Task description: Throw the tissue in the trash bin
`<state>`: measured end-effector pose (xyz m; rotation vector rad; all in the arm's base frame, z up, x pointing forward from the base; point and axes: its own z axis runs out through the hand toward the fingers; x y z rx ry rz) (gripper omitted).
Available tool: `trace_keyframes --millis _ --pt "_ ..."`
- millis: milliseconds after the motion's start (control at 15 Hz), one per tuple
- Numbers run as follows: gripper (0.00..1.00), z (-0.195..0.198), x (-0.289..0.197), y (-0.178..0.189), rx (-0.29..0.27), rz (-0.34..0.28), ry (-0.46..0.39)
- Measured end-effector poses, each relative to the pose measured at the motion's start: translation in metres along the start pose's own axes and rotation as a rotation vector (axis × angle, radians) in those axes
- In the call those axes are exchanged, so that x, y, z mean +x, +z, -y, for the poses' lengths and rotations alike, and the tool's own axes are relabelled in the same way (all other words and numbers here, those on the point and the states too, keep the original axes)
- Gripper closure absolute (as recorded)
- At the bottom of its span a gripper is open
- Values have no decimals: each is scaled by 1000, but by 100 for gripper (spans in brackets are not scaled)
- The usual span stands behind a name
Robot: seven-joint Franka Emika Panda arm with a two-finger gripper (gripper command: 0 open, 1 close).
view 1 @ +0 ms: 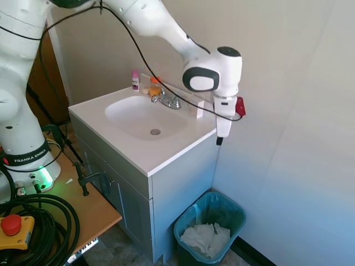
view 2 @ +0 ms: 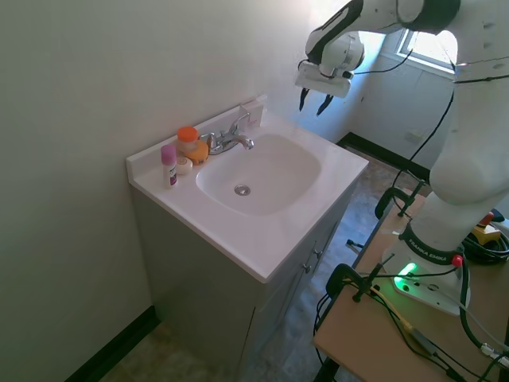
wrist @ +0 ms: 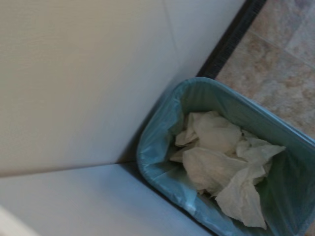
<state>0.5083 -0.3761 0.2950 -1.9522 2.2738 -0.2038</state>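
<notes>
The dark-teal trash bin (view 1: 239, 209) with its blue-green bag stands on the floor in the corner, beside the white vanity. Crumpled white paper (view 1: 204, 239) lies in its bottom. The wrist view looks straight down into the trash bin (wrist: 160, 147) at several wrinkled white pieces (wrist: 216, 152); I cannot tell the tissue apart from the other paper. My gripper (view 1: 220, 139) hangs high above the bin, off the vanity's corner. In the second exterior view the gripper (view 2: 314, 102) is open with nothing between its fingers.
The vanity top (view 1: 166, 152) holds a sink, a faucet (view 1: 168, 100), an orange bottle (view 1: 155, 87) and a small pink-capped bottle (view 1: 135, 80). A wall and the vanity close in on two sides of the bin. A wooden table (view 1: 94, 210) stands beside the vanity.
</notes>
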Motion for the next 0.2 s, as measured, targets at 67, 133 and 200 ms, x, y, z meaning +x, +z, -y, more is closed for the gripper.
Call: trace_keyframes --millis 67,133,200 --pt "0 -3 -19 -16 14 7 -33" --pt "0 -9 -38 -28 17 16 -63" --pt "0 -18 -56 -35 14 27 -92"
